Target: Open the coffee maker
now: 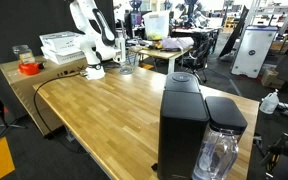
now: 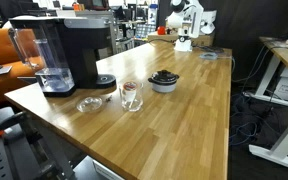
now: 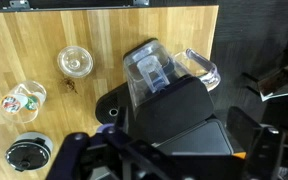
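The coffee maker (image 1: 182,125) is a tall matte-black box standing at the near end of the wooden table (image 1: 104,115), with its rounded top lid down. Its clear water tank (image 1: 222,150) sits at its side. It also shows in an exterior view (image 2: 69,50). In the wrist view the coffee maker (image 3: 169,110) fills the lower middle, seen from above, with the clear tank (image 3: 149,68) behind it. My gripper (image 3: 169,162) is dark and blurred at the bottom edge, its fingers spread wide over the machine's top, holding nothing. The white arm (image 1: 89,35) stands at the table's far end.
On the table by the machine are a glass with a small red and white item in it, a clear dish (image 2: 89,103) and a grey bowl with a dark lid (image 2: 164,80). A stack of white boxes (image 1: 62,45) and a clear jar with a red object in front of it sit off to the side. The table edge runs close to the machine.
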Controlling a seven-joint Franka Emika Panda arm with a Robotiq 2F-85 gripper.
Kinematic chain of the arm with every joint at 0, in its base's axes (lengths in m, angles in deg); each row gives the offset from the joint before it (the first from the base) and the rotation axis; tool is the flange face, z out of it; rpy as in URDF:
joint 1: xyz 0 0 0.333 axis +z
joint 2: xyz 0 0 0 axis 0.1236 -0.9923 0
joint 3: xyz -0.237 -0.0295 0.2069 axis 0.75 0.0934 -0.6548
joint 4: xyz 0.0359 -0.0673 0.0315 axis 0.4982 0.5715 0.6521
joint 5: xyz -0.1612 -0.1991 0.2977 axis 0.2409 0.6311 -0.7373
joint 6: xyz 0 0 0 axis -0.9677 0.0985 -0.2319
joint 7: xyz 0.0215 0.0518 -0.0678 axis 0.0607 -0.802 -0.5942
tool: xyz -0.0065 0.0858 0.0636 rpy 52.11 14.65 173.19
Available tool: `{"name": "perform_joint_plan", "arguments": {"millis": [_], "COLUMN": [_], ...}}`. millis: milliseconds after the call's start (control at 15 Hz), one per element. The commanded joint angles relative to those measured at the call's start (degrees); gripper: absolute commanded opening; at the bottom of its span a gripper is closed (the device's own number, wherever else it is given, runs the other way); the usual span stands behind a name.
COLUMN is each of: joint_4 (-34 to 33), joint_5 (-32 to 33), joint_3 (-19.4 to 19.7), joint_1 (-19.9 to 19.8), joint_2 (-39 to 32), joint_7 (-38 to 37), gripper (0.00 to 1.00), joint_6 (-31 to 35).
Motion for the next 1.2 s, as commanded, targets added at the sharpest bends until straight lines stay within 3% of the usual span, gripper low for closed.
{"name": "perform_joint_plan", "arguments": {"millis": [0,400,800,933,1000,1133], "joint_4": [-0.1,-2.7,-9.6,-11.5,-9.4,-10.8], "joint_5": [-0.2,-0.1,2.3,2.4,1.9,2.0], "joint_3": [-0.2,2.2,3.0,3.0,3.9,4.0], "joint_1": [-0.3,-2.3,-9.8,-11.7,-10.1,-10.7], "joint_2": [0.0,-3.3,-9.5,-11.8,-9.3,-11.4], "joint_7": [0.2,0.8,-4.7,-6.4,-4.3,-5.0], "gripper": [1.00,1.00,1.00,1.00,1.00,1.00], "joint_6": [-0.2,-0.3,1.1,6.0,3.8,5.7]}}
